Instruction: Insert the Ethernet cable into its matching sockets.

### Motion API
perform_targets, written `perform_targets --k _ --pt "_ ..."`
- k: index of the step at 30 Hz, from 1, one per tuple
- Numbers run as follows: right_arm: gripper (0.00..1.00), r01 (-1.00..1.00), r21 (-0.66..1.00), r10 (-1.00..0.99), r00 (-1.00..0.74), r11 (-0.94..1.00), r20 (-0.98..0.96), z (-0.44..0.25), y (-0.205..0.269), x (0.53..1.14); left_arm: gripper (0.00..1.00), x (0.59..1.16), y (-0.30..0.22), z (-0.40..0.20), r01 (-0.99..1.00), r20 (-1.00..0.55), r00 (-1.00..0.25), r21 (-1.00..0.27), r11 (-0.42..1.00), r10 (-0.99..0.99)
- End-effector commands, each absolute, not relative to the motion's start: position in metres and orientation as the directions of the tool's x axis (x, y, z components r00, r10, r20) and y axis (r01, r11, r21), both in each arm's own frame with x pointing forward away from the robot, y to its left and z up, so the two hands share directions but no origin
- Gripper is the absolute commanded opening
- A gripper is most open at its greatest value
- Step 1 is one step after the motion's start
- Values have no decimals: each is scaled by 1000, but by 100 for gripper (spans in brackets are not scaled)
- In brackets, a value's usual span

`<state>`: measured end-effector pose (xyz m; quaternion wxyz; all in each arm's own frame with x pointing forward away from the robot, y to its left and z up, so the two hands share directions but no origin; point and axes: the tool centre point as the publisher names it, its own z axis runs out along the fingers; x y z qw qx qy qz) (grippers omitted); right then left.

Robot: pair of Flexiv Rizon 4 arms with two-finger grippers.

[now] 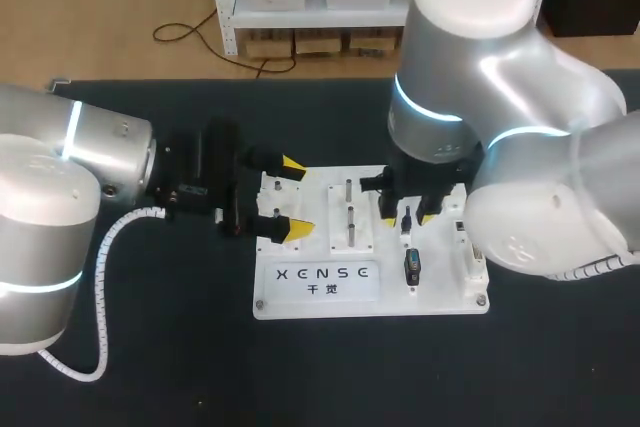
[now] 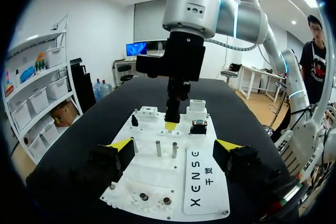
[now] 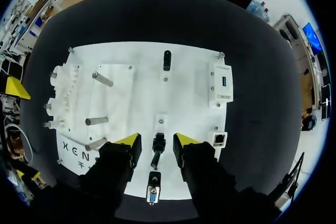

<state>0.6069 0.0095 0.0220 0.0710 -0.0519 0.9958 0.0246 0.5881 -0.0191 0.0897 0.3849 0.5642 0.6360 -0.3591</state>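
Hovering mid-left, left claw [image 1: 292, 197] apart at the white board's [image 1: 440, 287] edge; right of centre, right claw [image 1: 407, 215] apart astride a black plug [image 3: 158, 144], probably the Ethernet cable's, not yet gripped: next, clamp it and align with the socket [image 3: 219, 139].

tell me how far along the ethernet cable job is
Done: nothing that shows. The small white socket block at the edge of the board looks empty.
In hand: the right gripper is open around a short black plug, with gaps on both sides, so no grip yet. The left gripper is open over the board, holding nothing.
Left: grip, carry and insert.
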Motion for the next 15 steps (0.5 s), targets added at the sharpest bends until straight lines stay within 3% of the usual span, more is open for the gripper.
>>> perform_targets --k 1,5,9,10,11,15 --pt "41 -110 41 -104 -985 993 -136 20 12 609 100 587 -19 88 994 -898 -64 -18 108 436" --pt "35 -115 38 -109 -985 993 -134 19 12 610 100 587 -19 88 994 -898 -64 -18 108 436" --pt "19 -118 27 -113 -985 993 -132 22 11 609 100 587 -19 88 994 -898 -64 -18 108 436" --pt "6 -118 25 -114 -985 993 -132 22 10 609 100 587 -19 88 994 -898 -64 -18 108 436" --pt "1 -118 23 -114 -985 993 -131 22 9 608 100 587 -19 88 994 -898 -64 -18 108 436" --pt "0 -115 18 -112 -986 993 -124 22 7 606 100 587 -19 88 994 -898 -64 -18 108 436"
